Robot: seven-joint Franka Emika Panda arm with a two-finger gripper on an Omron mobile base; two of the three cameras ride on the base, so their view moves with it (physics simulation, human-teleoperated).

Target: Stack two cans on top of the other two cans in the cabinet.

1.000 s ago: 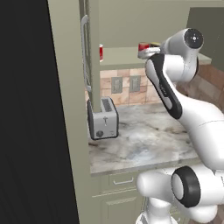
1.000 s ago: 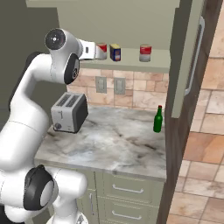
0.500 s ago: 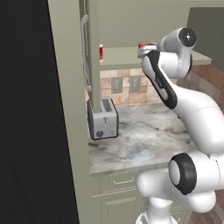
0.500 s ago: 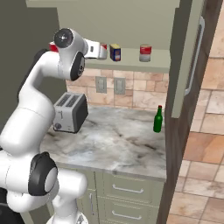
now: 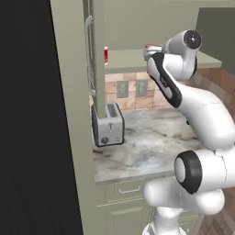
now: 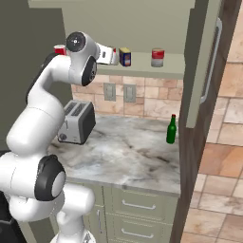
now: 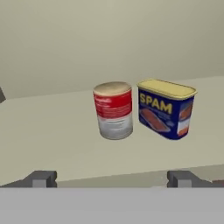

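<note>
Base views flank arm – both share toaster (image 5: 109,125); hand view close on shelf (image 7: 52,135).

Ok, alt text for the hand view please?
A red-and-white can stands just left of a blue tin with a yellow lid on the beige cabinet shelf. The open claw points at them from short of the shelf edge.
</note>
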